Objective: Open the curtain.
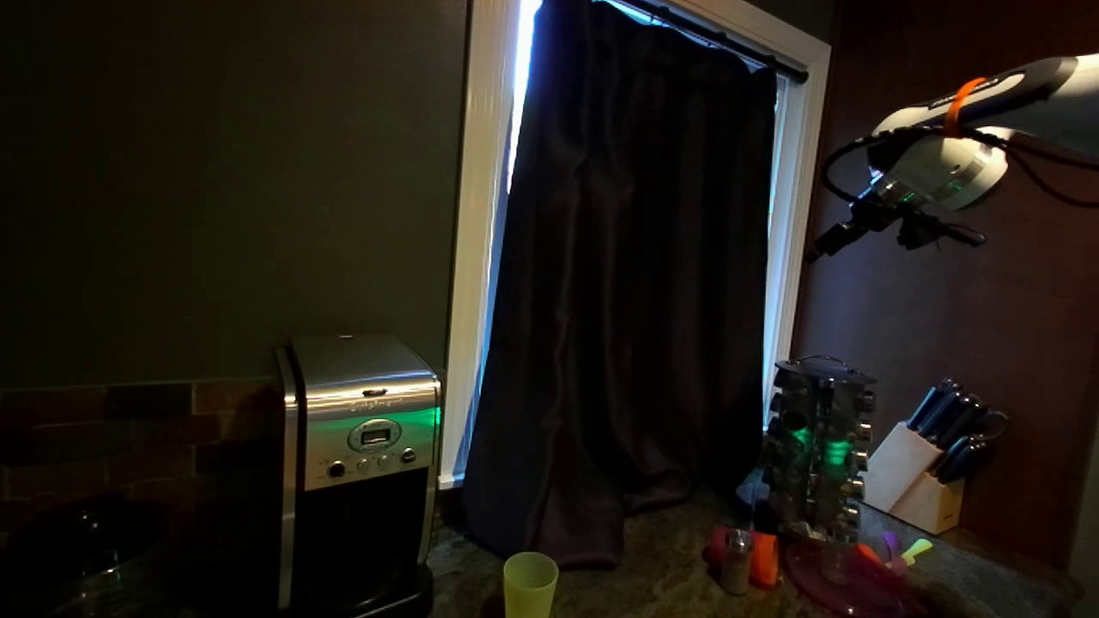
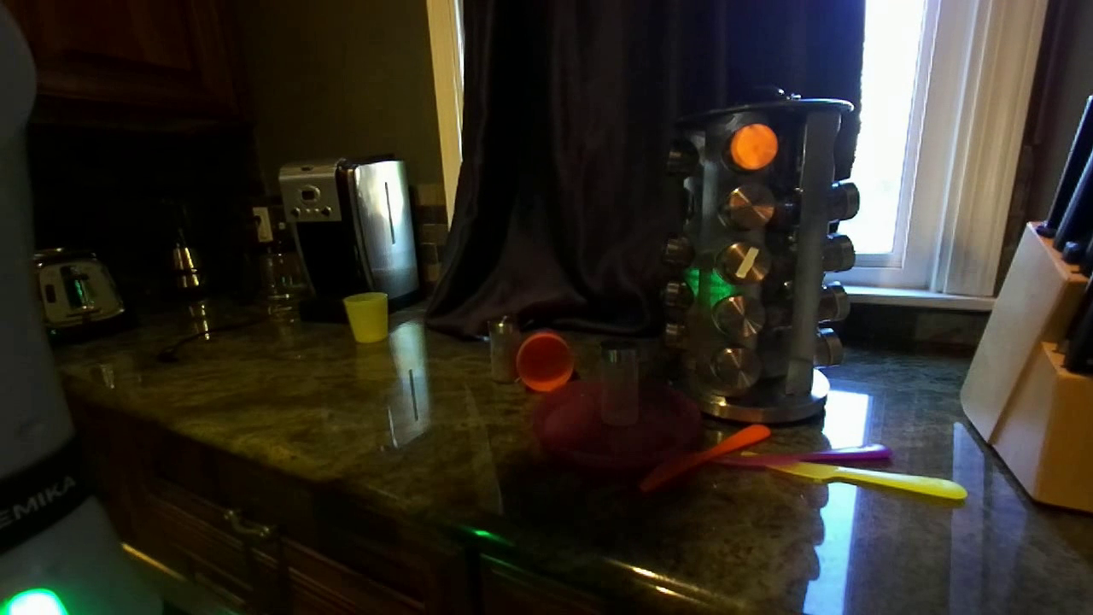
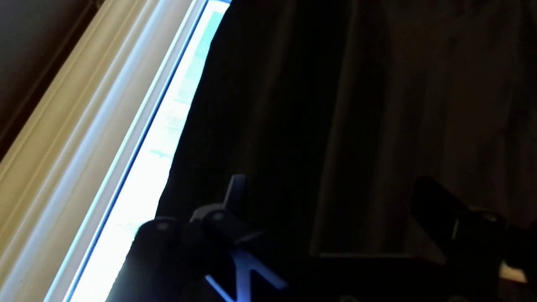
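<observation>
The curtain [image 1: 635, 283] is a tall dark drape with vertical folds. It hangs from a rod over the window, with bright gaps at both sides. Its lower part shows in an exterior view [image 2: 572, 171], partly hidden behind the spice rack. My gripper [image 1: 816, 253] is in the air, to the right of the curtain in that view. In the wrist view my gripper [image 3: 329, 182] is open, its fingers wide apart, with dark curtain folds [image 3: 356, 105] beyond them. Nothing shows between the fingers. The curtain's edge and a bright strip of window are at the left there.
The white window frame [image 3: 84, 126] runs beside the curtain edge. On the counter [image 2: 324, 418] stand a spice rack [image 2: 739, 260], a knife block [image 1: 910, 472], a coffee maker [image 1: 369, 412] and a yellow cup [image 2: 367, 316]. A red plate [image 2: 615, 427] and colored knives [image 2: 871, 478] lie near the rack.
</observation>
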